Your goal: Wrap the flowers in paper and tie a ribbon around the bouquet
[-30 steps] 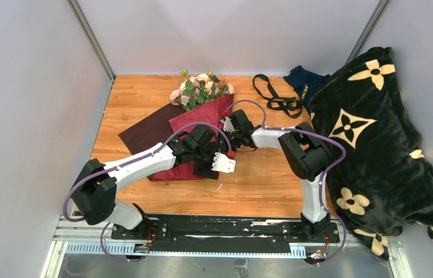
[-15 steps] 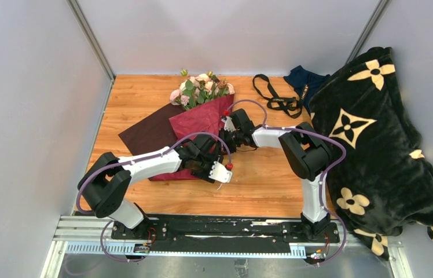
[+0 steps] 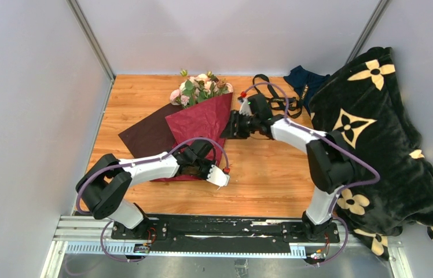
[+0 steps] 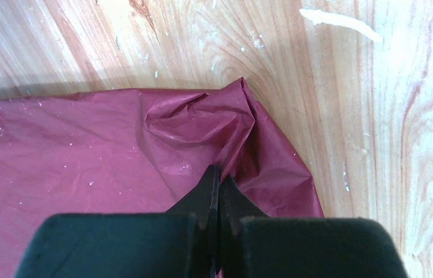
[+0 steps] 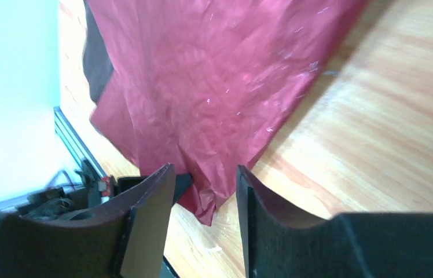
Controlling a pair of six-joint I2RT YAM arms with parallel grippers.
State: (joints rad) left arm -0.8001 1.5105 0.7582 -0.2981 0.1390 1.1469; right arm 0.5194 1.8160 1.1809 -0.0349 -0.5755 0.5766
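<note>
The flowers (image 3: 200,88), pink and cream roses with green leaves, lie at the back of the table, their stems hidden under the paper (image 3: 200,123). This dark red sheet is folded over them into a loose cone, and a darker flap (image 3: 147,132) lies flat to the left. My left gripper (image 3: 201,171) (image 4: 219,174) is shut on the crumpled lower tip of the paper (image 4: 202,119). My right gripper (image 3: 230,128) (image 5: 204,169) stands open just off the paper's right edge, holding nothing, with the paper (image 5: 214,81) ahead of it. The ribbon (image 3: 275,99) lies loose at the back right.
A dark navy cloth (image 3: 304,81) sits behind the ribbon. A black blanket with cream flower motifs (image 3: 376,139) fills the right side. Grey walls close the table on the left, back and right. Bare wood (image 3: 266,174) lies in front of the paper.
My left gripper dropped to the paper's lower tip and shut on it. My right gripper opened, let go of the paper and drew back towards the right rear.
</note>
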